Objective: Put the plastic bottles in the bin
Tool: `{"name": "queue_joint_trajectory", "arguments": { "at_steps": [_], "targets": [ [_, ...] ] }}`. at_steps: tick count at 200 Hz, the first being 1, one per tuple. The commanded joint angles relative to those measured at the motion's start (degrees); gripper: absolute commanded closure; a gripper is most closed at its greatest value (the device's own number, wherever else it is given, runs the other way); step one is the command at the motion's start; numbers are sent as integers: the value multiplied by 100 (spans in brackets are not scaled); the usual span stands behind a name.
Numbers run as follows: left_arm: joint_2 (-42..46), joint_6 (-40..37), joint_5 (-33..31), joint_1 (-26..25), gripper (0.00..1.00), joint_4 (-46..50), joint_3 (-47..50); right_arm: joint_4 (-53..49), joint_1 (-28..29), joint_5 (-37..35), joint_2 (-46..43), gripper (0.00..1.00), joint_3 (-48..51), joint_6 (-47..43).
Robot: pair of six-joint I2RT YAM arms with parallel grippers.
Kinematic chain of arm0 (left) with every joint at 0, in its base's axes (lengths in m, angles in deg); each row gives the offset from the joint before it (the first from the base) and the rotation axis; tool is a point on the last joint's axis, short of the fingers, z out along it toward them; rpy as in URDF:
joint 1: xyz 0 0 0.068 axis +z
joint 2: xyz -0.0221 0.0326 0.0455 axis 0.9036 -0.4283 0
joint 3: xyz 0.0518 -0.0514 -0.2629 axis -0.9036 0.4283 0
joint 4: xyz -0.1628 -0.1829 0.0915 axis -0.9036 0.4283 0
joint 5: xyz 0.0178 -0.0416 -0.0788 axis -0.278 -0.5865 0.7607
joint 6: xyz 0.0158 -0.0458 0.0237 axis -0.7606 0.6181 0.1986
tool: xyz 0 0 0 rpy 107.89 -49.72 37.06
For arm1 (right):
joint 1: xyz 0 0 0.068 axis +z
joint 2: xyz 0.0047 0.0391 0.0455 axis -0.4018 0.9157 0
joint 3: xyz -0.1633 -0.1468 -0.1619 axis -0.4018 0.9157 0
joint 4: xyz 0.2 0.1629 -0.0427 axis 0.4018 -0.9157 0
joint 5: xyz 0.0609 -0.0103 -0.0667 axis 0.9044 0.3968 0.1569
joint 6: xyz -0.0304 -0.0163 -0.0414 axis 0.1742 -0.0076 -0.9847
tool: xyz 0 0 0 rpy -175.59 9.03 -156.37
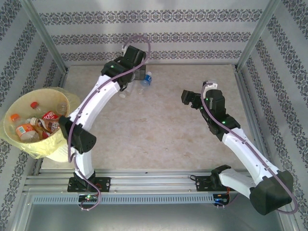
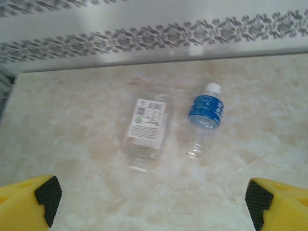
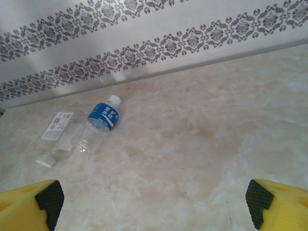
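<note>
Marbled beige table (image 1: 159,130) lay under both of your arms, with patterned grey wallpaper closing it in at the back and sides.

Your left pincer (image 2: 153,198) stood wide open and empty. Its yellow fingers (image 2: 19,204), tipped with black pads, sat at the bottom corners of the left wrist view. It hung near the far edge of the table, just short of two bottles lying on their sides just beside each other. The white-labelled bottle (image 2: 146,126) was on the left of that view. The blue-labelled bottle (image 2: 206,113) was on the right, its white cap pointing toward the back wall.

Your right pincer (image 3: 153,201) was spread wide too, with nothing between its fingers (image 3: 284,207). It sat over the right half of the table, well apart from that pair, which its wrist view showed across bare table at the left, close to the wall.

From overhead you could see the bin (image 1: 12,113) at the left edge of the table, beside your left arm's elbow. Several bottles (image 1: 36,126) lay inside it, red and orange labels among them.
</note>
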Motion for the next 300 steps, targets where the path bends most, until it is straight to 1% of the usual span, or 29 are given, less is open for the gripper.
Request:
{"name": "queue_joint_trajectory", "arguments": {
  "at_steps": [1, 31, 65, 93, 122, 142, 164, 179, 202, 226, 250, 275, 300],
  "targets": [
    [-567, -244, 520, -9, 0, -449, -385, -150, -82, -223, -163, 2, 106, 3],
    [-1405, -267, 845, 48, 0, -439, -928, -317, -139, -272, -267, 2, 119, -39],
    [-2179, -295, 1266, 137, 0, -551, -1288, -391, -180, -295, -380, 2, 167, -18],
    [-2784, -264, 1273, 297, 0, -512, -1700, -493, -209, -300, -459, 2, 167, -17],
    [-3283, -209, 1231, 473, 4, -630, -1953, -586, -237, -349, -552, 2, 183, -48],
    [-3572, -143, 1311, 580, 8, -703, -2097, -647, -262, -396, -618, 2, 185, -55],
    [-3824, -90, 1585, 691, 17, -754, -2218, -673, -273, -426, -668, 2, 177, -52],
    [-3931, -108, 1762, 725, 21, -867, -2228, -694, -289, -433, -681, 2, 167, -57],
    [-4145, -200, 1885, 733, 22, -1024, -2323, -714, -294, -442, -679, 2, 150, -43],
    [-4452, -217, 1934, 730, 21, -960, -2629, -739, -296, -442, -687, 2, 124, -25],
    [-4622, -229, 1912, 741, 25, -1035, -2691, -793, -303, -465, -694, 2, 114, -6],
    [-4708, -235, 1946, 762, 26, -1022, -2686, -819, -304, -492, -714, 2, 120, 21],
    [-4640, -196, 2005, 755, 35, -818, -2686, -776, -307, -484, -697, 2, 126, 68]
  ]
}}
